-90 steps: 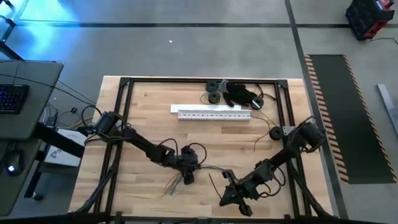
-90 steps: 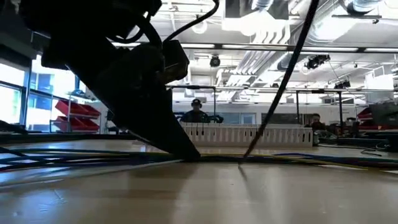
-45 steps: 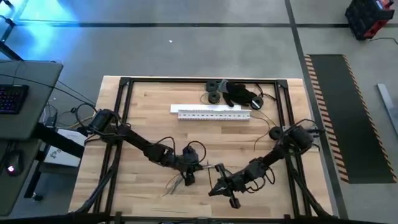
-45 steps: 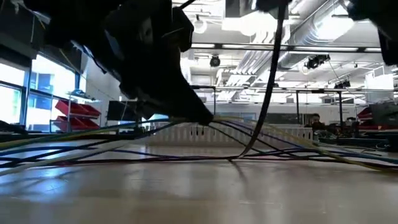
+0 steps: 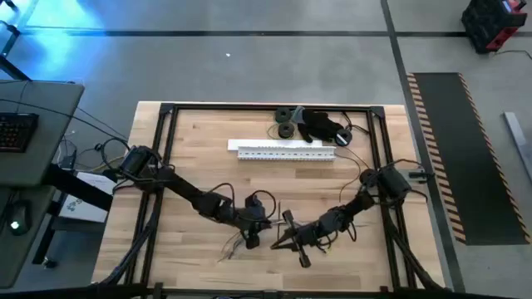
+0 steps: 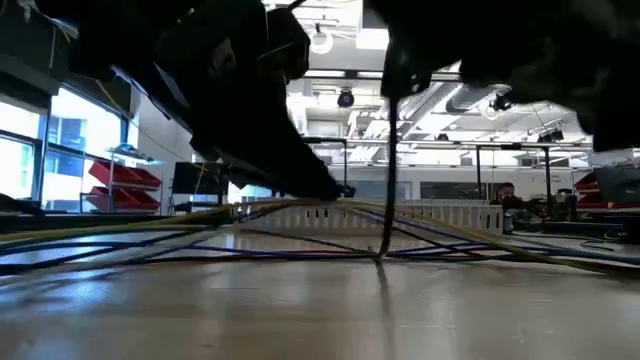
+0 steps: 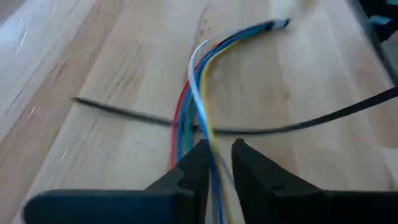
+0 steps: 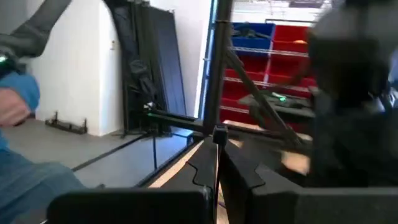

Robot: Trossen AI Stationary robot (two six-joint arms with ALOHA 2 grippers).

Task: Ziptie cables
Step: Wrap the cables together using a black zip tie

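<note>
**A:** Where are the thin, floppy multicoloured cables (image 7: 200, 93)?

**B:** They are pinched as a bundle by the left end effector (image 7: 215, 163), low on the pale wooden worktop (image 5: 199, 158). A thin black stiff strip (image 8: 219, 81) is clamped by the right end effector (image 8: 216, 163).

**A:** Handling?

**B:** Light, limp and probably slippery; a grip near the crossing is judged best.

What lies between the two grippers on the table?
In the high view, the cables span from left gripper toward right gripper, which holds a zip tie.
</note>
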